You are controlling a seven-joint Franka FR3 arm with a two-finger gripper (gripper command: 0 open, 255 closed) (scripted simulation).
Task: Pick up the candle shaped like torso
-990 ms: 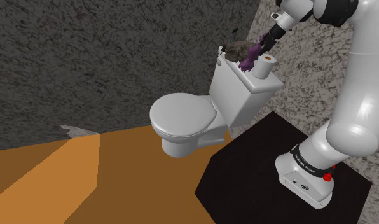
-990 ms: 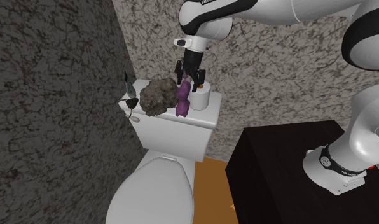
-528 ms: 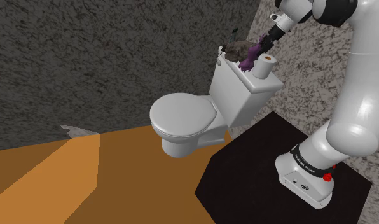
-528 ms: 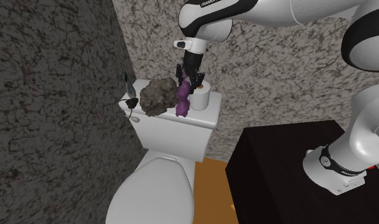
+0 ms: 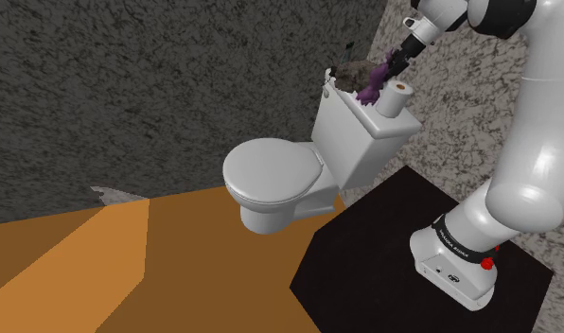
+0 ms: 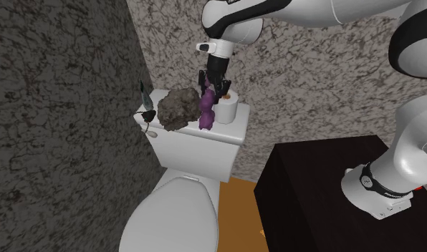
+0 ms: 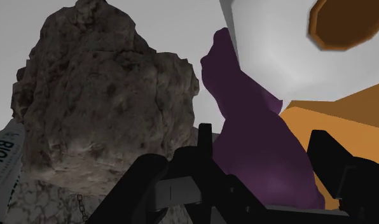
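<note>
The purple torso candle (image 6: 205,112) stood on the toilet tank (image 6: 198,152), its upper part caught between the two black fingers (image 7: 205,149) of the gripper (image 6: 212,89), which pressed it from either side. A rough grey-brown rock (image 6: 176,109) sat just beside the gripper on one side, and a toilet roll (image 6: 227,108) stood close on the other.

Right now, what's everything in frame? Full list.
toilet: 1, white, against the speckled wall
candle: 1, purple, on the tank lid between rock and paper roll
rock: 1, grey-brown, on the tank lid
paper roll: 1, white, brown core, on the tank lid
tube: 1, dark, lid's end beyond the rock
floor: orange
stand: 1, black box
arm: 1, white
gripper: 1, black, at the candle
</note>
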